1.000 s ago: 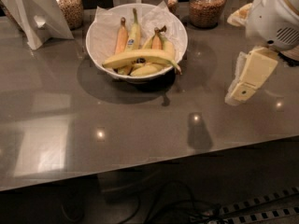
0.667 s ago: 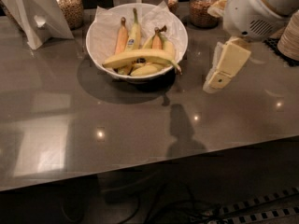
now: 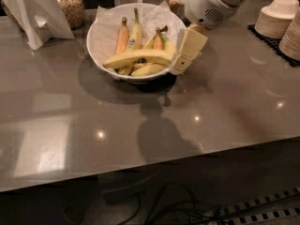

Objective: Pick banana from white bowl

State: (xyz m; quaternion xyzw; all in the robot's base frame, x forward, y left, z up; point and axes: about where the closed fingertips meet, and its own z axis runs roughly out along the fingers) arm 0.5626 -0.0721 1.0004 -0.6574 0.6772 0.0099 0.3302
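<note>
The white bowl (image 3: 101, 43) stands at the back middle of the grey table, lined with crinkled white paper. The banana (image 3: 138, 57), long and pale yellow, lies crosswise at the front of the bowl on top of other fruit. Behind it are a slim banana with a blue sticker (image 3: 135, 34) and an orange-tinted banana (image 3: 122, 35). My gripper (image 3: 181, 64), cream-coloured under a white wrist, hangs tilted at the bowl's right rim, its tip close to the right end of the banana. I cannot tell whether it touches the rim.
A glass jar of cereal (image 3: 70, 6) and a white folded stand (image 3: 40, 15) sit at the back left. Stacks of paper bowls (image 3: 280, 17) stand on a black mat at the back right. Cables (image 3: 187, 210) lie on the floor below the table's front edge.
My gripper has moved left from the open table on the right to the bowl's right rim. The bananas have not moved.
</note>
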